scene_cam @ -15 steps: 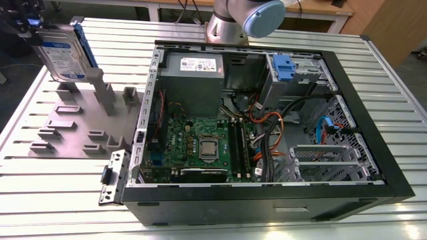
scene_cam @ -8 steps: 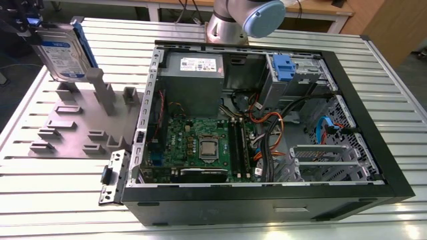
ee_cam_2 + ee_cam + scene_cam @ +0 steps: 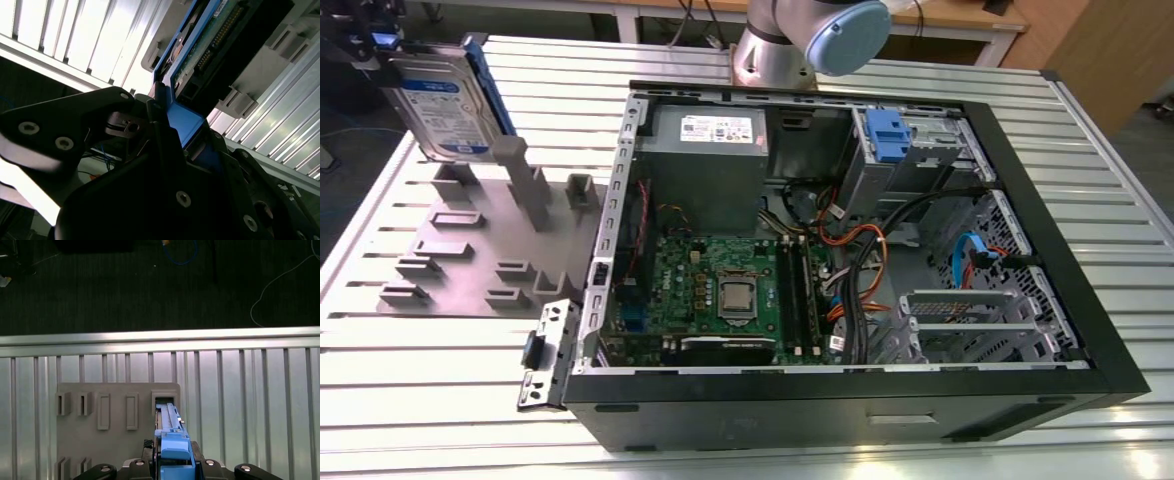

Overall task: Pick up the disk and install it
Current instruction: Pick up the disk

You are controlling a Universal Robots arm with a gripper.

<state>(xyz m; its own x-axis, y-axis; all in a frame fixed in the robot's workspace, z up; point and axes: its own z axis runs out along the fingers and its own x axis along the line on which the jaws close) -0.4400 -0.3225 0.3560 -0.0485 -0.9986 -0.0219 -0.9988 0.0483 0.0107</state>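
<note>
**Desk:** Where are we on the disk job?

**Me:** I'd call the pick half of it done or very nearly so. In the exterior view the gripper (image 3: 376,48) is up at the view's far left, and the disk (image 3: 443,100) hangs from it on edge, label facing the camera, over the grey holder (image 3: 480,250).

**Desk:** Is the claw actually on it?

**Me:** Yes, as far as I can judge. In the second wrist view the dark fingers (image 3: 150,107) are clamped on the blue end tab of the disk's carrier, with the circuit-board side of the drive running away from them. I see no gap on either side of the tab.

**Desk:** Is it clear of the holder?

**Me:** I can't say for sure. From outside, the lower edge of the disk sits about level with the tops of the holder's tall posts. The first wrist view looks straight down the drive's edge at the slot (image 3: 165,401) beneath it, so I can't tell whether the end is out of the slot or just inside it.

**Desk:** And the install?

**Me:** Not done. The open computer case (image 3: 827,415) lies on the slatted table (image 3: 1087,140), well apart from the disk, towards the exterior view's right. The other drive carrier (image 3: 887,135), the blue-tabbed one, sits in the case's far corner, and my disk is nowhere near it.
</note>
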